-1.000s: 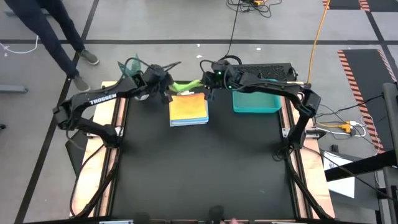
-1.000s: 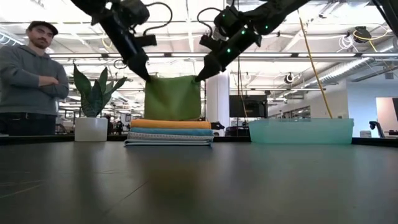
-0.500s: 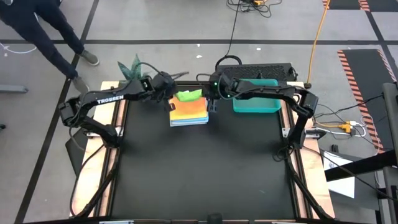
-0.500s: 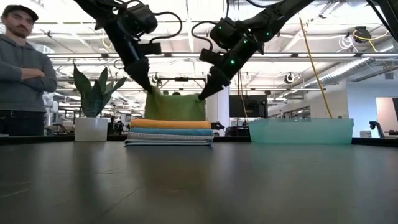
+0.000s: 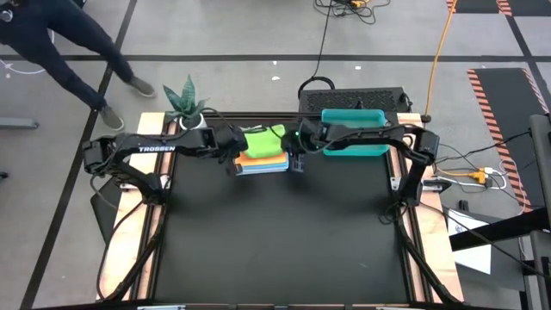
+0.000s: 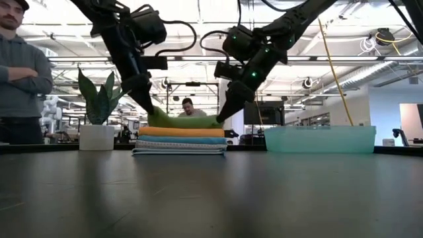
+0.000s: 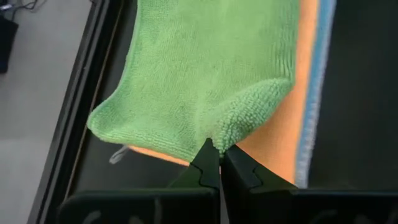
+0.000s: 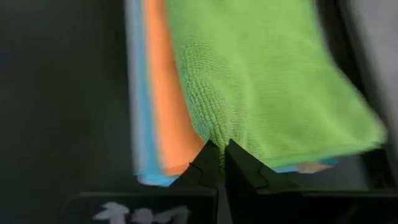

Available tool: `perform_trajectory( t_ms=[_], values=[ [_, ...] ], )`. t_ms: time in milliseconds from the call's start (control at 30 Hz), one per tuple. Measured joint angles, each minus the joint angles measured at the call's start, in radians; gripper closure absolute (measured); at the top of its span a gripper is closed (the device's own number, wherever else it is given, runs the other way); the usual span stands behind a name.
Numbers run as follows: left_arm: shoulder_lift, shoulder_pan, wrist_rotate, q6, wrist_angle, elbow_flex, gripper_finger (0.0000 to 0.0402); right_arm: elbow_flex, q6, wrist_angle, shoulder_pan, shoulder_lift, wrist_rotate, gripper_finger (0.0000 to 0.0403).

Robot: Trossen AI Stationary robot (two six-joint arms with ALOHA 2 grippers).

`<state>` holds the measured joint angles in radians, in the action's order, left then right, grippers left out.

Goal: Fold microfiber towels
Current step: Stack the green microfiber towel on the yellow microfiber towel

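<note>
High view: we see the lime green towel [image 5: 263, 141] draped over the towel stack [image 5: 263, 162] at the far middle of the bench [image 5: 275, 241], L gripper [image 5: 235, 159] and R gripper [image 5: 294, 159] each at a near corner; teal tray [image 5: 354, 142] just right of the stack, plant [image 5: 186, 96] at far left

Low view: both grippers hold the green towel's ends just above the orange towel [image 6: 180, 131]; a person [image 6: 20, 73] stands at left

Wrist views: L gripper [image 7: 214, 163] clamped on a green corner, R gripper [image 8: 217, 158] likewise, jaws together on the cloth
</note>
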<state>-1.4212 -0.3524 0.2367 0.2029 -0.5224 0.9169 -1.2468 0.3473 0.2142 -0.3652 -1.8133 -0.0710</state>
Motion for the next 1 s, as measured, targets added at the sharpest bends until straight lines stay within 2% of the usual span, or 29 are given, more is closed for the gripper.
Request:
perform_trajectory(
  t_ms=[333,533,733,800,900,933,1000],
  values=[
    [-0.008,0.022,-0.023,-0.035,-0.050,-0.001,0.0391,0.053,-0.039,-0.027,0.031,0.000,-0.005,0.0403],
    [-0.011,0.022,-0.067,-0.031,-0.096,-0.001,0.0318,0.055,-0.023,-0.022,0.025,0.000,-0.008,0.0368],
    [0.034,-0.002,-0.013,-0.004,-0.193,0.038,0.0250,0.044,-0.059,-0.006,0.017,0.062,-0.009,0.0287],
    [0.064,-0.019,-0.063,-0.029,-0.173,0.051,0.0237,0.043,-0.116,0.016,0.005,0.107,-0.033,0.0257],
    [0.110,-0.051,-0.310,-0.109,-0.018,0.034,0.0236,0.063,-0.255,-0.025,-0.031,0.142,-0.223,0.0236],
    [0.114,-0.060,-0.373,-0.134,0.037,0.017,0.0245,0.084,-0.308,-0.071,-0.042,0.142,-0.273,0.0244],
    [0.110,-0.075,-0.420,-0.174,0.113,-0.033,0.0282,0.145,-0.384,-0.189,-0.059,0.130,-0.321,0.0289]
  ],
)
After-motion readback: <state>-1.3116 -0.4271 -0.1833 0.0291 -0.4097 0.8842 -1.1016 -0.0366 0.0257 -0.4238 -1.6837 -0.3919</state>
